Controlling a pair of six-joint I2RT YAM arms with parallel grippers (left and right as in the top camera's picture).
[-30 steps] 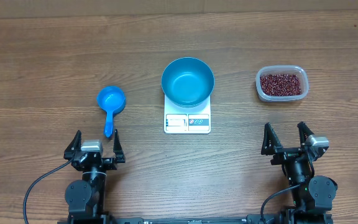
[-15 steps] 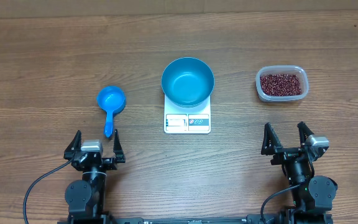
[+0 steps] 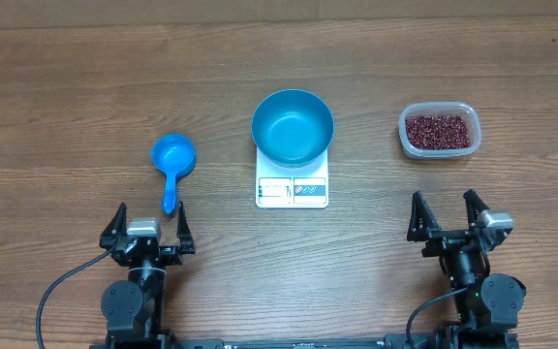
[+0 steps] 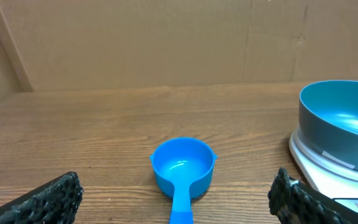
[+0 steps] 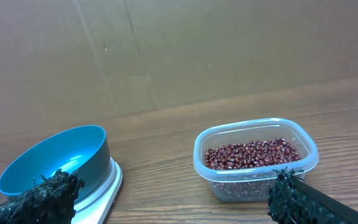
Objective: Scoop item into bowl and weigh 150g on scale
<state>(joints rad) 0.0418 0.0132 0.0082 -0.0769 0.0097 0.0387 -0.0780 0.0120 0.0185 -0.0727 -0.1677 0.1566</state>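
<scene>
Tabletop [image 3: 66, 78] of brown wood, cardboard wall [image 4: 135, 43] behind

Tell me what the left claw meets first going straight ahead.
Likely the blue scoop: its handle lies just ahead, in line with the open left claw. Exact gap unclear.

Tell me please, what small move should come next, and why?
Probably the left gripper should reach forward and lower onto the handle of the scoop. It and the right gripper stand open and empty, the beans are in the tub, the bowl on the scale is empty, and the scoop lies just ahead of the left gripper.
</scene>
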